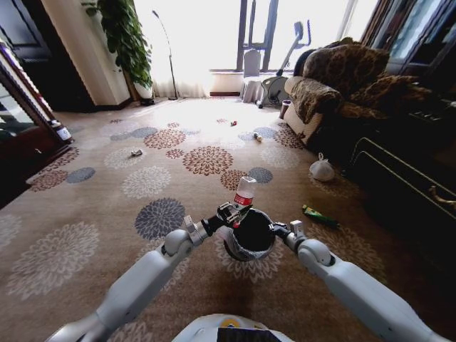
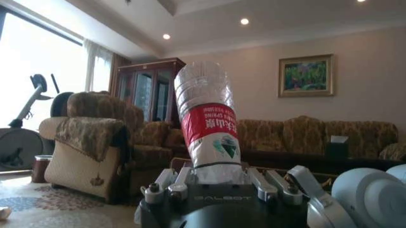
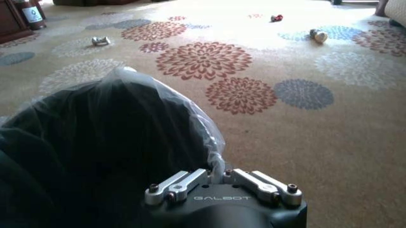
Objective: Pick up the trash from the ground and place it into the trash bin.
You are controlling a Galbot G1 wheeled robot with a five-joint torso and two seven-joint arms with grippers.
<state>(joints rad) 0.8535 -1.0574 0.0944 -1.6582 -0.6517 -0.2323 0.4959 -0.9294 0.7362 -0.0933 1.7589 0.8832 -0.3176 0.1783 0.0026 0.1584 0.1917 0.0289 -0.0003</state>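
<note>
My left gripper [image 1: 232,212] [image 2: 212,179] is shut on a clear plastic bottle [image 1: 244,192] [image 2: 208,128] with a red-and-white label, holding it upside down just above the left rim of the trash bin [image 1: 249,236] [image 3: 95,156]. The bin is black with a crinkled plastic liner. My right gripper [image 1: 280,229] [image 3: 219,180] is shut on its rim and liner and holds it up off the carpet. More trash lies on the carpet: a green bottle [image 1: 319,216], a white knotted bag [image 1: 321,169], a crushed can [image 1: 136,152] [image 3: 100,41], a small bottle [image 1: 257,137] [image 3: 317,35] and a red scrap [image 1: 233,122] [image 3: 276,18].
A patterned armchair and sofa [image 1: 335,85] and a dark low table [image 1: 406,178] line the right side. A wooden cabinet [image 1: 25,135] stands at the left, with a plant [image 1: 128,43] and an exercise bike [image 1: 274,71] by the far window. The flowered carpet [image 1: 92,206] is open ahead and to the left.
</note>
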